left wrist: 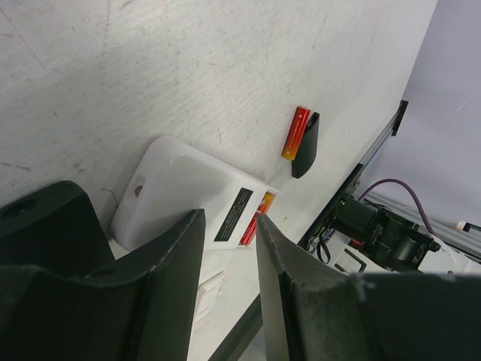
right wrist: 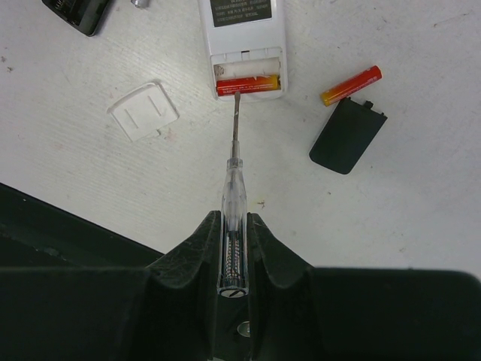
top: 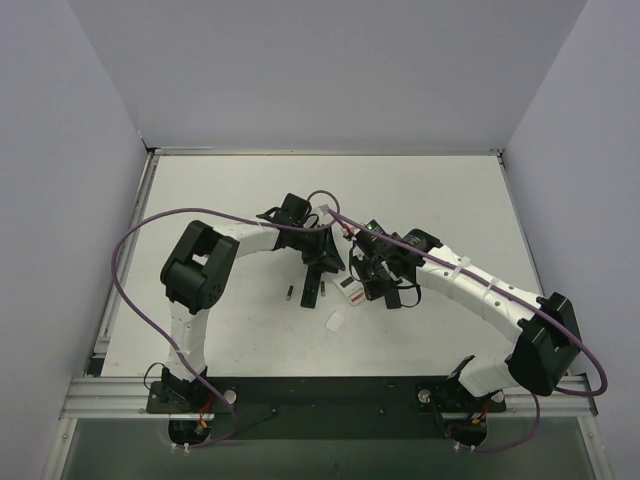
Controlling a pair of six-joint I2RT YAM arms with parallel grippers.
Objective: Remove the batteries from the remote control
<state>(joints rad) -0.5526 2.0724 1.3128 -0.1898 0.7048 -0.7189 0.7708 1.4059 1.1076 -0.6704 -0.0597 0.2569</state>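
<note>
- Right wrist view: the right gripper [right wrist: 231, 222] is clamped on a screwdriver [right wrist: 234, 180]. Its tip meets the seated battery [right wrist: 248, 86] ahead, in the white remote [right wrist: 240, 37].
- Ahead-right, a loose battery [right wrist: 351, 84] lies just beside a black cover [right wrist: 347, 135].
- Left gripper [left wrist: 229, 222]: jaws parted, empty.
- Judged: one battery out, one left.

Black label [right wrist: 240, 10] on white remote [right wrist: 244, 41]: print unreadable.

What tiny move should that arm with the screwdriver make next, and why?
Probably tilt the screwdriver to lever up the red battery: its tip rests against it inside the white remote's open bay. A loose battery already lies on the table.
</note>
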